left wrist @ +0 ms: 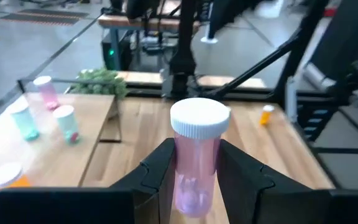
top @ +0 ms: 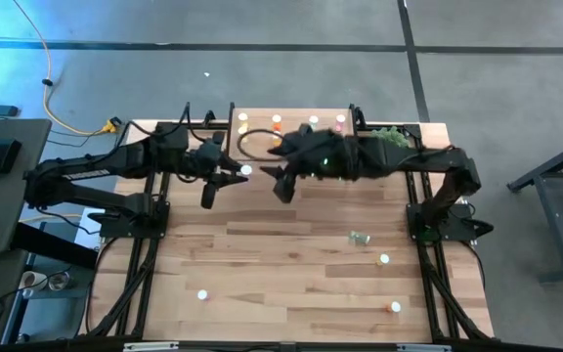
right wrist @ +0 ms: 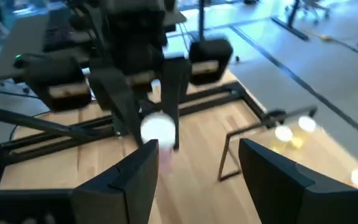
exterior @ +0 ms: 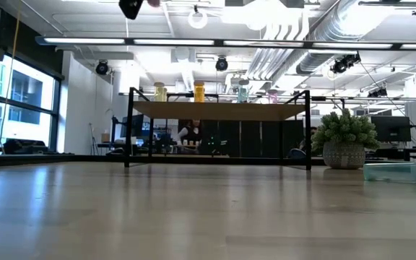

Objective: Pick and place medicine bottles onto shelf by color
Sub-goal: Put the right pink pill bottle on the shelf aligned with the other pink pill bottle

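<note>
Seven bottles stand on shelf (top: 291,125). Left gripper (left wrist: 194,180) clamps pink bottle (left wrist: 196,158); right gripper (right wrist: 194,168) spread, empty. Three bottles (top: 384,259) left toward 5 o'clock, one toward 7 o'clock.

Ceiling strip lights (exterior: 215,45) glare brightly in the low view, leaving the shelf (exterior: 219,110) backlit. The tabletop (exterior: 208,217) near the lens is soft. The right wrist view is motion-blurred throughout. A blue cast tints the high view's upper-left floor (top: 8,29).
</note>
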